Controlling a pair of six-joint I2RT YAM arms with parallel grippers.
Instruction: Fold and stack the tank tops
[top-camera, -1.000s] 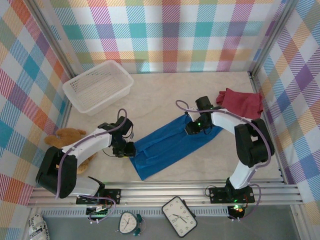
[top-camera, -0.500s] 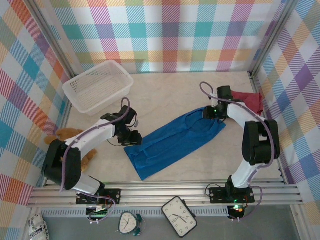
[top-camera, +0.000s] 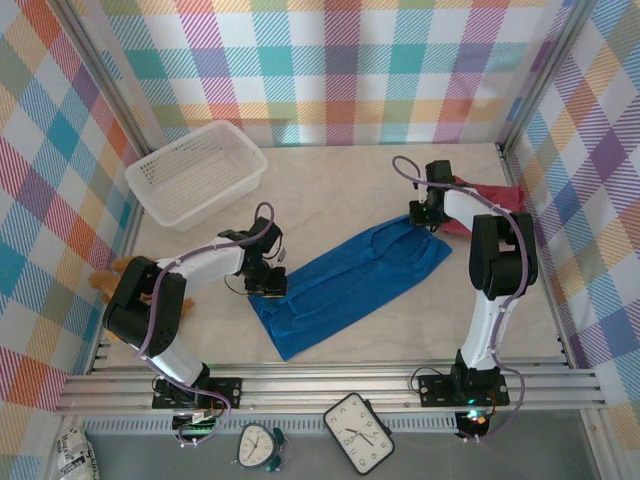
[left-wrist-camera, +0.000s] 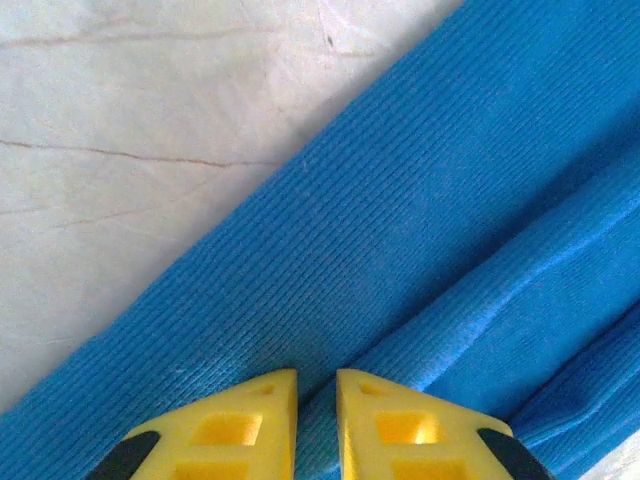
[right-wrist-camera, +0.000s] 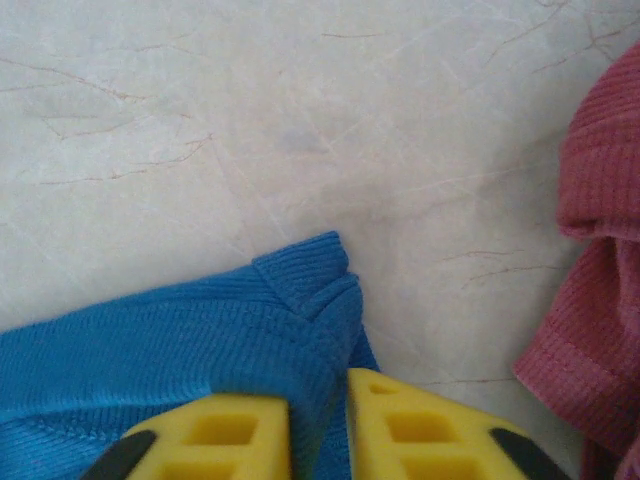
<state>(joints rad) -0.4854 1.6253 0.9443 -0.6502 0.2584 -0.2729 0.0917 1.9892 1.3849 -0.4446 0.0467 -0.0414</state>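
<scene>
Right now I am working over one pale, marbled surface (top-camera: 330, 190), and one bright blue tank top (top-camera: 345, 285) is lying across its middle as a long diagonal band, low at the left and high at the right. One dark red heap of tank-top cloth (top-camera: 500, 198) is sitting at the far right, just beside the blue top's upper end. I cannot tell whether that heap is one top or two.

One white mesh basket (top-camera: 170, 150) is resting at the far left, well apart from the tops. One brown teddy bear (top-camera: 105, 282) is peeking out behind my left arm. Two clocks (top-camera: 358, 432) are lying below the front rail; their faces are too small for me to read.

My left gripper (top-camera: 270, 285) is pinching the blue top at the left edge of its lower end, a ridge of ribbed cloth caught between the nearly closed yellow fingers (left-wrist-camera: 250, 410). My right gripper (top-camera: 425, 218) is clamping the top's upper right corner; in the wrist view the folded blue corner is poking out just past the fingers (right-wrist-camera: 410, 420), with the red cloth lying near to the right.
</scene>
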